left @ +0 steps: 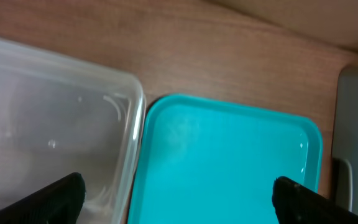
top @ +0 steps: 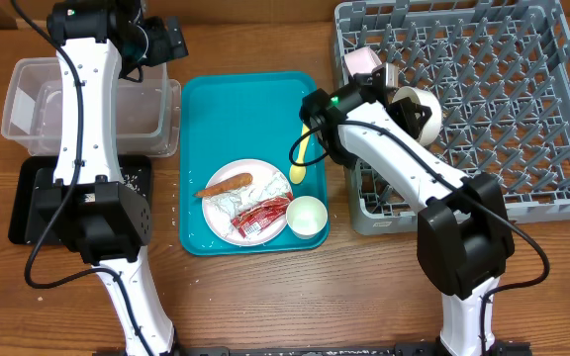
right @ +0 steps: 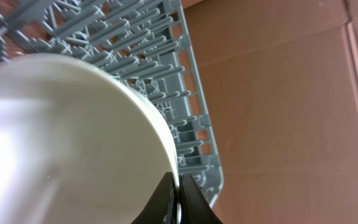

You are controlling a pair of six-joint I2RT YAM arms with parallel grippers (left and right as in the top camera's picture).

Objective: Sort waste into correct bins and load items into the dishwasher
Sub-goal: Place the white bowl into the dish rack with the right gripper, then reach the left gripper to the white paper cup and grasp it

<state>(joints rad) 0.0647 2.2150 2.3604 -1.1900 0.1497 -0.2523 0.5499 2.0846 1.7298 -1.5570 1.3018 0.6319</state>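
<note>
Since it belongs there, the right gripper (right: 178,194) pinches the rim of the white bowl (right: 61,137) above the dishwasher rack (right: 166,56), the left gripper (left: 179,188) gaping empty

I'm counting one each of tray (top: 206,99), plate (top: 228,225), carrot (top: 227,184), red wrapper (top: 262,218), spoon (top: 299,158), cup (top: 362,61), rack (top: 522,109) and black bin (top: 26,210). I'm counting two bowls, a small bowl (top: 307,215) and a big bowl (top: 417,111). The clear bin (top: 28,99) may be one or two overlapping.

No text can be read anywhere; print on the red wrapper (top: 261,217), at five o'clock on the white plate (top: 265,183), is too small to make out.
</note>
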